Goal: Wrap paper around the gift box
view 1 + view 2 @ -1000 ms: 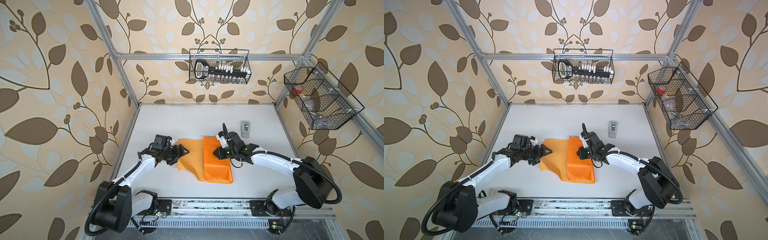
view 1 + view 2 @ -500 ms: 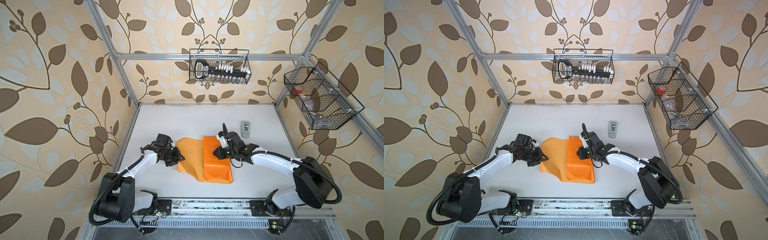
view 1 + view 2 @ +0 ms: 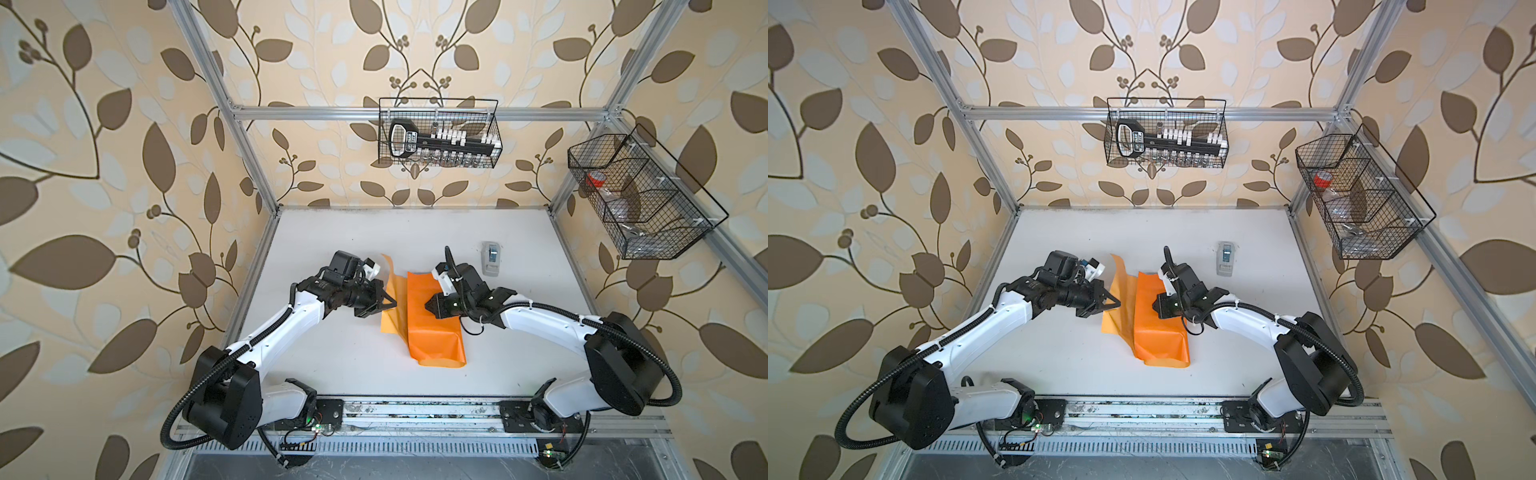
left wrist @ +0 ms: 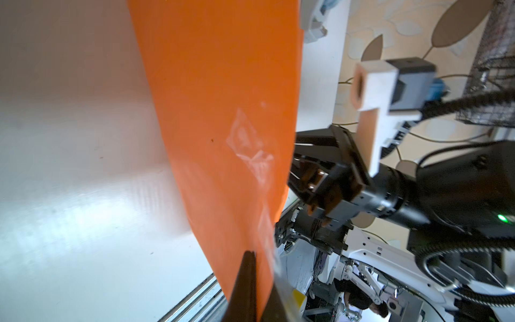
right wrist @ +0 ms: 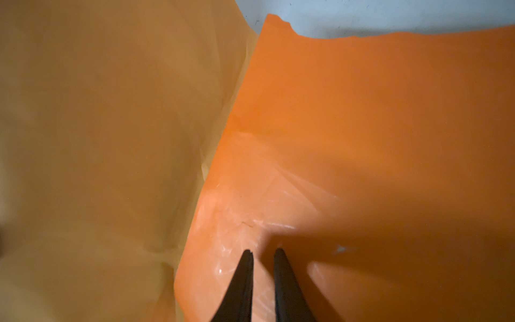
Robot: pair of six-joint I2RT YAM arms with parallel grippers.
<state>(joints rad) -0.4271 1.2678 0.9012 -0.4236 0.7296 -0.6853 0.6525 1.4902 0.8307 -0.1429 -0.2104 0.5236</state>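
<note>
The paper (image 3: 434, 338) lies draped at the middle of the worktop (image 3: 353, 357). The left gripper (image 3: 392, 306) is clamped on the paper's raised flap on the left-edge side. The right gripper (image 3: 428, 306), jaws narrowly apart, rests its tips on the paper's top surface.

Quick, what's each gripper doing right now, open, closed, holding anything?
Left gripper: shut on the paper edge.
Right gripper: jaws slightly open, tips at the paper, gripping nothing.
</note>
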